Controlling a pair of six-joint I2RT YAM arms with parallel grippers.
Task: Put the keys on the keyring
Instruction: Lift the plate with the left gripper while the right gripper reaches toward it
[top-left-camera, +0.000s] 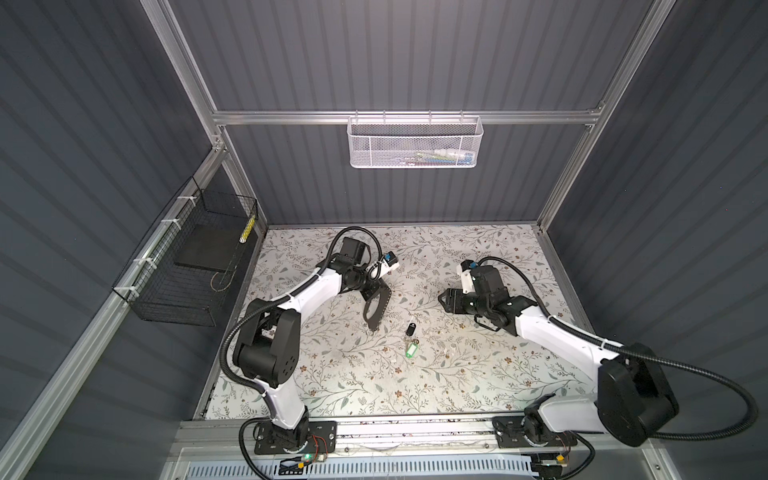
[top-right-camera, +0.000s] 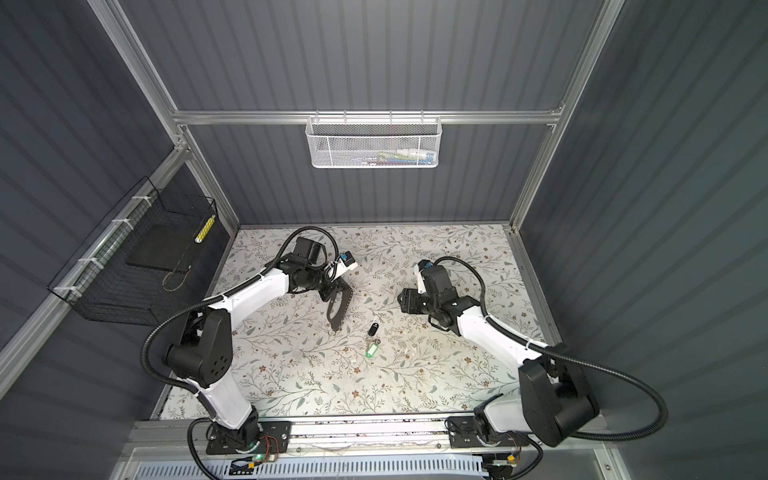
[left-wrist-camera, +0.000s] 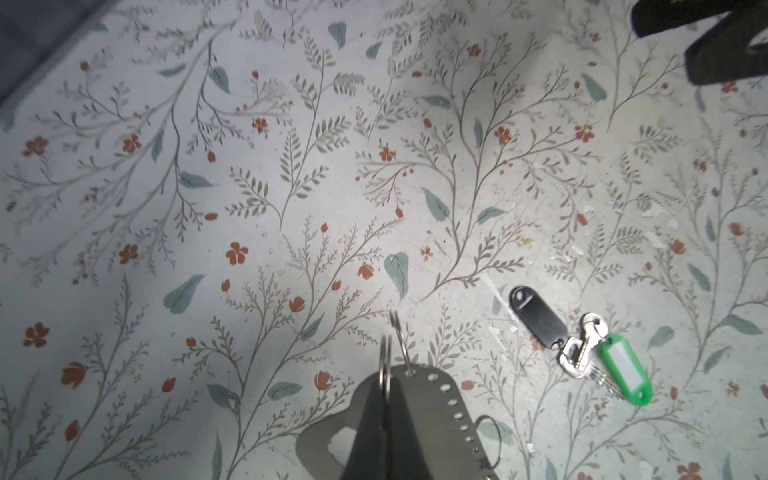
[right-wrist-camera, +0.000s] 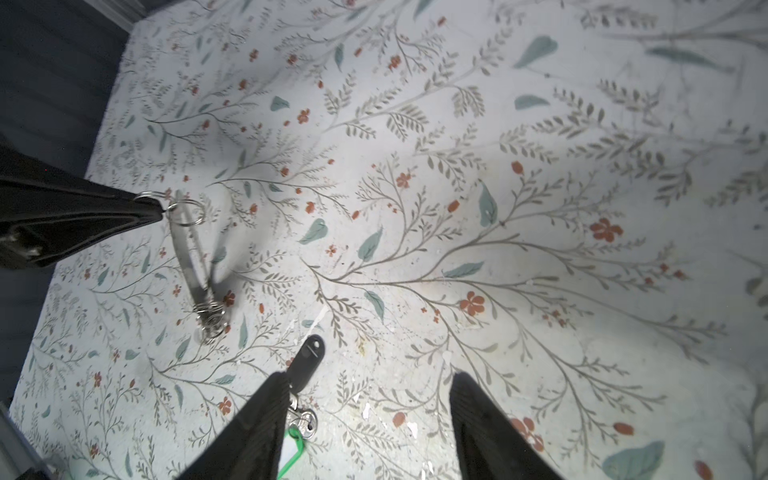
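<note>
Right arm (top-left-camera: 636, 399): the elbow housing is nearest the lens, at 5 o'clock in both top views. You see its base on the rail (top-left-camera: 415, 430) at 6 o'clock.

Counter (top-left-camera: 353, 374): floral-patterned; carries every task item.

Keys (left-wrist-camera: 577, 353): you find them near the counter's centre, lying flat and touching each other.
- Fob key (top-left-camera: 411, 329): black oval head, silver blade, at the 12 o'clock end.
- Green tag (top-left-camera: 412, 348): at the 6 o'clock end.

Keyring (top-left-camera: 376, 309): dark plate at 10 o'clock from the keys, near them but apart. It hangs tilted from one end, with small metal rings along its edge. You cannot tell whether its low end touches the counter.

Left gripper (top-left-camera: 371, 293): clamped tight on the keyring's upper end.

Right gripper (top-left-camera: 445, 301): at 2 o'clock from the keys, above the counter. Its jaws are wide, with nothing between them.

White basket (top-left-camera: 415, 143): on the back wall, 12 o'clock.

Black basket (top-left-camera: 183, 266): on the side wall, 9 o'clock.
</note>
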